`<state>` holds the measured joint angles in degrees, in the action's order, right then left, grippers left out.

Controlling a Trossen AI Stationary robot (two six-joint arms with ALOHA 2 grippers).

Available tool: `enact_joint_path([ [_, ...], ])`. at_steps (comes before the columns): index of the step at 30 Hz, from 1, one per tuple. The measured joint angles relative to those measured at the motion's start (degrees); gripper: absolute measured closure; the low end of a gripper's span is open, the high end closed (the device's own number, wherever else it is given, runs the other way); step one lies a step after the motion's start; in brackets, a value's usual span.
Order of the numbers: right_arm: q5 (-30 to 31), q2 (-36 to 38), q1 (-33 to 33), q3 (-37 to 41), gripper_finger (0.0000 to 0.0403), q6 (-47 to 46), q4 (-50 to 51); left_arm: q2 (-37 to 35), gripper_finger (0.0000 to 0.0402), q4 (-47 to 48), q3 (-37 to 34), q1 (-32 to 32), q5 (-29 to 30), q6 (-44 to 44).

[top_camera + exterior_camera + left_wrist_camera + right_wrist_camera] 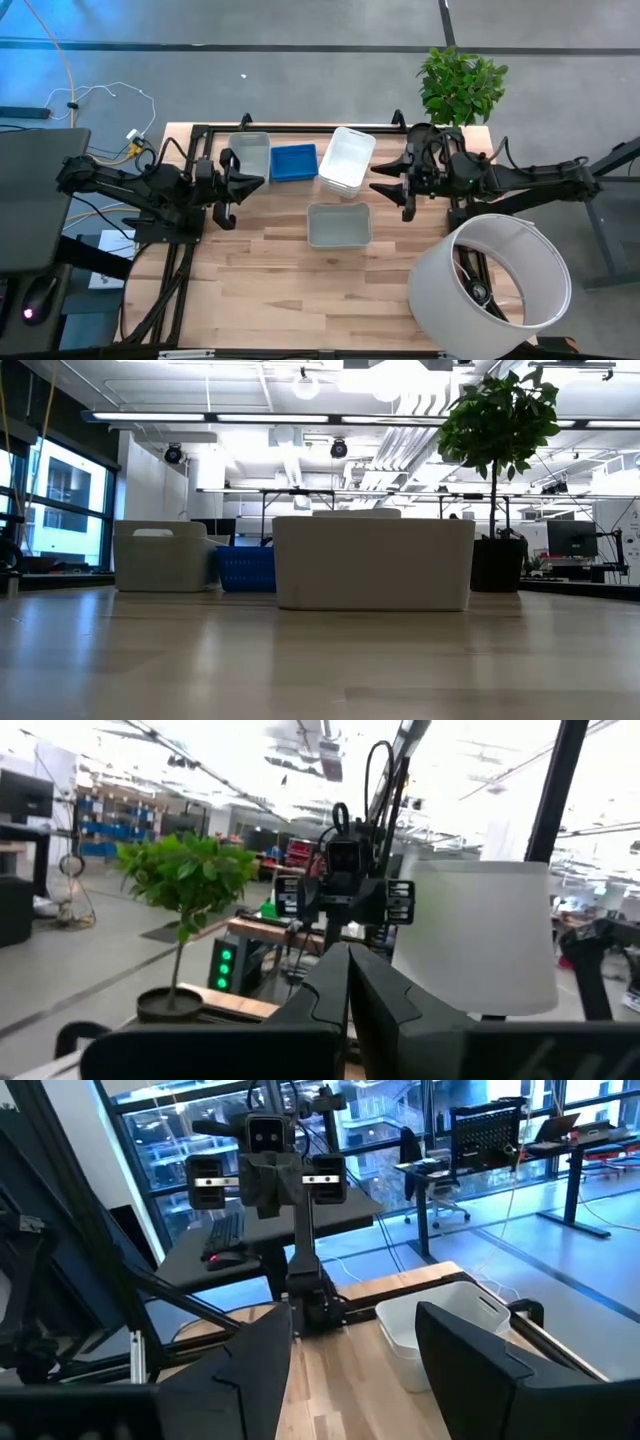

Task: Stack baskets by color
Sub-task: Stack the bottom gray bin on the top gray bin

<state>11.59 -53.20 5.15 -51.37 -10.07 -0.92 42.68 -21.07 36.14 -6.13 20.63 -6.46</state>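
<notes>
Four groups of baskets stand on their bottoms on the wooden table. A translucent grey basket (250,155) (165,557) (440,1325) is at the far left, with a blue one (293,162) (246,568) beside it. White baskets (346,160) sit nested at the far middle. A pale grey basket (338,224) (372,563) stands alone at the table's middle. My left gripper (243,182) (348,990) is raised over the left side, shut and holding nothing. My right gripper (383,183) (355,1370) is raised to the right of the white baskets, open and holding nothing.
A large white cylinder (490,285) (480,935) lies at the near right corner. A potted plant (460,85) (497,565) stands at the far right. Bare wood (270,290) lies along the near side of the table.
</notes>
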Motion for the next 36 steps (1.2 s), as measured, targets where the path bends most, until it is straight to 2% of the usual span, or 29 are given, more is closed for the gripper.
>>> enact_joint_path([
  [16,-0.8,0.0,0.0,0.0,0.0201,-0.4,-0.2,0.9,0.0395,0.5,0.3,0.0,1.7,0.7],
  [19,0.2,0.0,0.0,0.0,0.0201,-0.7,-0.2,4.1,0.0371,5.0,3.3,0.0,3.6,0.7],
  [24,1.5,0.0,0.0,0.0,0.0201,-2.0,-0.2,12.8,0.0304,18.8,12.4,0.0,6.6,-0.3],
  [30,1.9,0.0,0.0,0.0,0.0201,-2.8,-0.1,25.2,0.0229,35.0,20.6,0.0,9.1,-11.7],
  [36,1.9,0.0,0.0,0.0,0.0201,-3.5,1.3,35.6,0.0192,40.9,21.9,0.0,6.5,-24.4],
])
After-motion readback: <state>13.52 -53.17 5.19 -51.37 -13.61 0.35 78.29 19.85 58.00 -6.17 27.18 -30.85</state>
